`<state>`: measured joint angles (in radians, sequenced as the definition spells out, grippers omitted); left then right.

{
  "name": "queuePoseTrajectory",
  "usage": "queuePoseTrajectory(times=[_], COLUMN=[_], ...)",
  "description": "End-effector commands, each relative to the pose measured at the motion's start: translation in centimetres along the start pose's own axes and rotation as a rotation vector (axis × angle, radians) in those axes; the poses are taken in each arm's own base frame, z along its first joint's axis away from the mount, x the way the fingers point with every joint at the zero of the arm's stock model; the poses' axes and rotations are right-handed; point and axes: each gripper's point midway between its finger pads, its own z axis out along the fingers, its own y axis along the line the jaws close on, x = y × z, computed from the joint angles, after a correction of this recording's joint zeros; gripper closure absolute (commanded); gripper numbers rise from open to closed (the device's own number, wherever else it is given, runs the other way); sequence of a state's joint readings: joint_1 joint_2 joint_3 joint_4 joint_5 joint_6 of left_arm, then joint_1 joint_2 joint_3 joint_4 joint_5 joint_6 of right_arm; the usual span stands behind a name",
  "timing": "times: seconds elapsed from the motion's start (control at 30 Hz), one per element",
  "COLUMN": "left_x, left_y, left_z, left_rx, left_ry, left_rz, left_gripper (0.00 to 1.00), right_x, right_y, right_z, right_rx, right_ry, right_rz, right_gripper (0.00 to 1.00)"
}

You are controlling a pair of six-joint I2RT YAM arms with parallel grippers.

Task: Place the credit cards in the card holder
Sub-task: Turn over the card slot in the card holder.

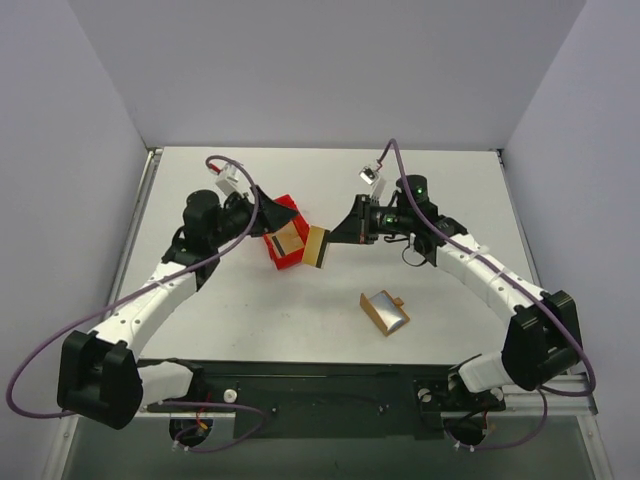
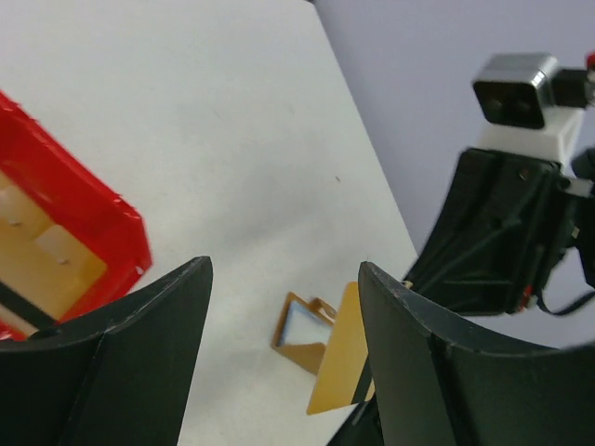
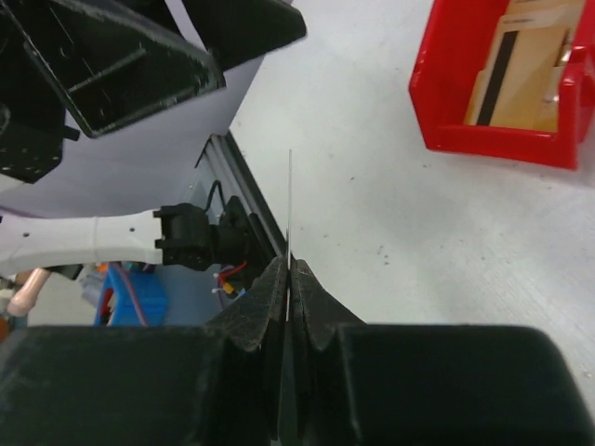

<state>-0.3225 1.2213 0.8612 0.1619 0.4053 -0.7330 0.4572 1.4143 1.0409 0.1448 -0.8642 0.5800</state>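
Observation:
My right gripper is shut on a golden credit card, held above the table. That card shows as a thin line, edge-on, in the right wrist view. My left gripper is open just left of it with nothing between its fingers; the card stands beside its right finger. More credit cards lie in a red bin. The orange-tan card holder lies open on the table, its light blue panel up.
The red bin sits mid-table under the left gripper. Grey walls close in the table at the back and on both sides. Both arm bases and cables run along the near edge.

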Motion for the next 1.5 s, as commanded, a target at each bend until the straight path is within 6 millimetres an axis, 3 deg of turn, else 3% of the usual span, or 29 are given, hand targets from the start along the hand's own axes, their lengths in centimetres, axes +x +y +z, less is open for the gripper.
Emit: queuePoseTrajectory(times=[0.0,0.2,0.57,0.77,0.83,0.87,1.03,1.1,1.3,1.47], left_x=[1.7,3.7,4.6,5.1,5.3,5.4,5.2,4.8,2.9,2.2], left_y=[-6.5,-8.8,-8.6,-9.8,-10.0,-10.1,-10.5,-10.6,-10.5,-9.6], left_z=[-0.4,-0.5,-0.7,-1.0,-0.9,-0.9,-0.8,-0.8,-1.2,-1.7], left_rx=[0.303,0.384,0.394,0.455,0.466,0.465,0.471,0.48,0.498,0.453], left_ry=[0.061,0.104,0.125,0.146,0.156,0.161,0.136,0.091,-0.095,-0.208], left_rz=[0.049,0.056,0.055,0.067,0.066,0.062,0.024,-0.015,-0.191,-0.259], left_gripper=[0.26,0.27,0.41,0.71,0.87,1.0,1.0,1.0,1.0,1.0], right_x=[-1.0,-2.0,-3.2,-3.2,-3.1,-3.3,-3.3,-3.6,-3.7,-3.9], right_y=[2.8,3.1,3.5,3.1,2.9,2.9,2.1,2.1,4.0,4.5], right_z=[-0.1,-0.6,-1.9,-1.8,-1.8,-1.9,-1.9,-1.8,-0.7,-0.6], right_rx=[-0.197,-0.25,-0.33,-0.31,-0.294,-0.286,-0.224,-0.214,-0.276,-0.29], right_ry=[-0.016,-0.05,-0.109,-0.109,-0.11,-0.116,-0.145,-0.179,-0.212,-0.266], right_rz=[0.002,0.031,0.08,0.075,0.072,0.068,0.068,0.071,0.059,0.064], right_gripper=[1.0,1.0,1.0,1.0,1.0,1.0,0.68,0.6,0.57,0.68])
